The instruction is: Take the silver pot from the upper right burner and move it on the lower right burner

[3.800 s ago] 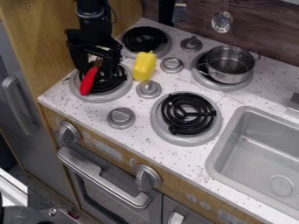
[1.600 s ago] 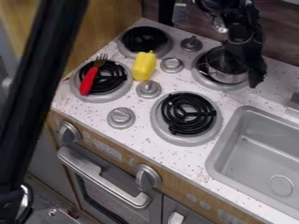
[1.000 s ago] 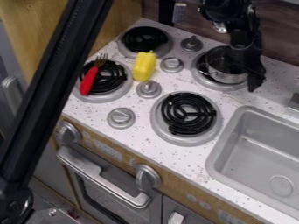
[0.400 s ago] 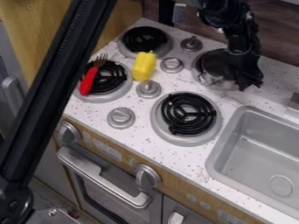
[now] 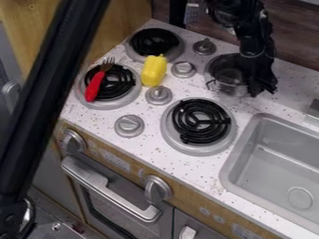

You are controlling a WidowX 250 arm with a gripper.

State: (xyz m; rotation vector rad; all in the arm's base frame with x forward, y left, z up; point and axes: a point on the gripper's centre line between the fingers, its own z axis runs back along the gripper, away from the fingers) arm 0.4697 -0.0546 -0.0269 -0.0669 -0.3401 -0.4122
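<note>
Silver metal pot (image 5: 228, 78): just left of black end effector (image 5: 263, 89)
End effector: clenched
Black coil burner (image 5: 199, 122): toward frame's lower left from both

A toy kitchen, shown by its coil burners (image 5: 200, 121), sink (image 5: 280, 163) and oven handle (image 5: 109, 189).

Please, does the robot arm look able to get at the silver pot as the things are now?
Probably yes. The gripper is right at the pot's right side in the view, and I see nothing standing between them. Whether its grip is firm, I cannot tell.
</note>
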